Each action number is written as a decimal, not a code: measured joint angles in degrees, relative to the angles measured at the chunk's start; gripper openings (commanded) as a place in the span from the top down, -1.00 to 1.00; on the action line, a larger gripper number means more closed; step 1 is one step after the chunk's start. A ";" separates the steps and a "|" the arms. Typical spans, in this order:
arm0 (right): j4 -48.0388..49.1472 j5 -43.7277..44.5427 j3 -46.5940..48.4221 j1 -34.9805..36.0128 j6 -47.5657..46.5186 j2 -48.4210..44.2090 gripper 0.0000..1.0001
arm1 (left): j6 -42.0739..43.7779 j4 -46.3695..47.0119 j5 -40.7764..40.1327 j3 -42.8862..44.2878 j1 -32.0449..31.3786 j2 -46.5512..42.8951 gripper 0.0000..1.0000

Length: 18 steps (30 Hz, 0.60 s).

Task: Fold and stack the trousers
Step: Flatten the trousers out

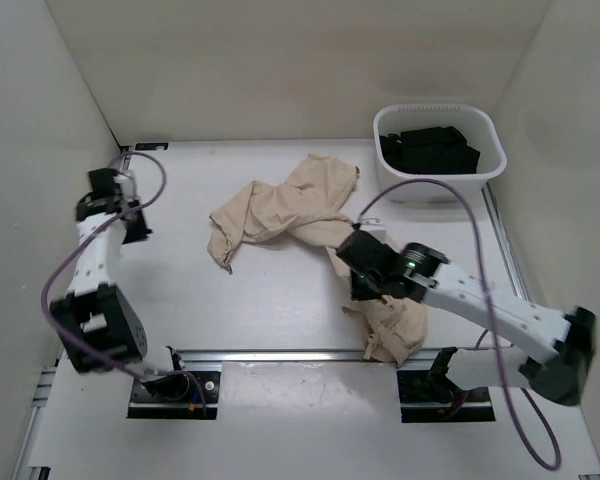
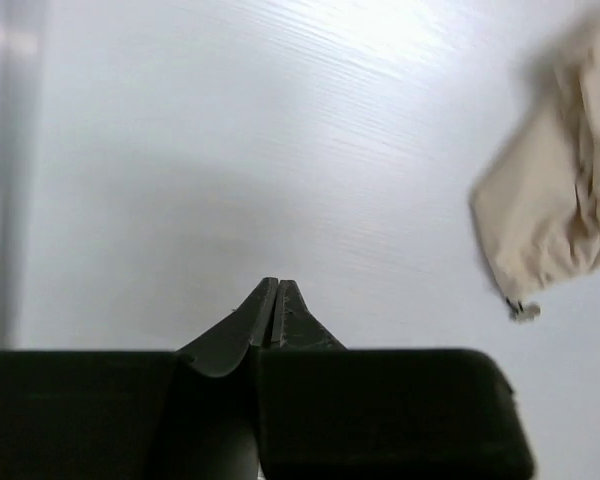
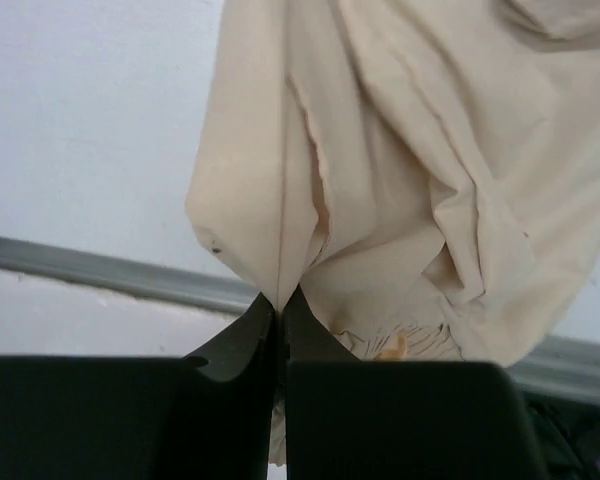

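Note:
The beige trousers [image 1: 290, 210] lie crumpled across the middle of the white table, one end bunched near the front rail. My right gripper [image 1: 365, 275] is shut on a fold of the trousers [image 3: 380, 150], and the cloth hangs from its tips in the right wrist view [image 3: 280, 295]. My left gripper [image 1: 130, 228] is at the far left of the table, shut and empty, apart from the cloth. In the left wrist view its closed tips [image 2: 276, 290] point at bare table, with a trouser leg end [image 2: 555, 210] off to the right.
A white plastic tub [image 1: 485, 170] with dark clothing inside stands at the back right. A metal rail [image 1: 280, 355] runs along the table's front edge. White walls enclose the table on three sides. Purple cables trail from both arms.

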 measured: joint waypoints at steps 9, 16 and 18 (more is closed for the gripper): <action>-8.90 0.59 -11.56 -0.35 6.47 -13.90 1.00 | -0.28 -7.78 -0.07 0.87 4.90 -21.05 -0.93; -5.68 -0.15 -12.72 -0.35 6.64 -9.53 1.00 | -0.20 -6.97 2.01 -6.99 -23.56 -13.35 -1.00; -4.50 -0.37 -12.98 -0.37 6.64 -9.01 1.00 | -0.11 -5.62 0.37 -9.84 -29.44 -9.92 -1.00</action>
